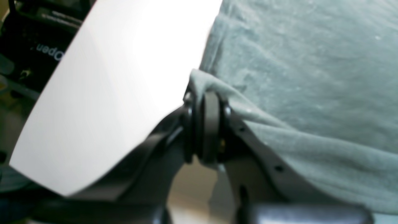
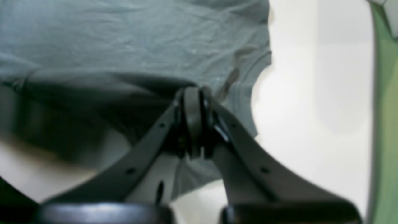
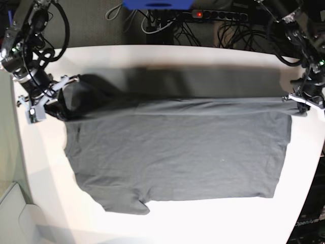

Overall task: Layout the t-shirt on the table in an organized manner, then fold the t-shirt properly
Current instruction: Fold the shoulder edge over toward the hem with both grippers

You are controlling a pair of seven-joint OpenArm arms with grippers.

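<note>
The dark grey t-shirt (image 3: 177,152) lies spread across the white table (image 3: 40,193), its far edge lifted in a taut line between my two grippers. At the left of the base view, my right gripper (image 3: 61,101) is shut on the cloth near a sleeve. The right wrist view shows its fingertips (image 2: 192,93) pinching a fold of the t-shirt (image 2: 124,37) above the table (image 2: 311,109). My left gripper (image 3: 290,99) is shut on the opposite far corner. In the left wrist view it (image 1: 206,102) grips the t-shirt (image 1: 295,62) edge over the table (image 1: 108,77).
A power strip (image 3: 213,14) with a red light and tangled cables run behind the table's far edge. A greenish panel (image 3: 7,152) stands along the left side. Black equipment (image 1: 40,46) sits beyond the table's rounded corner.
</note>
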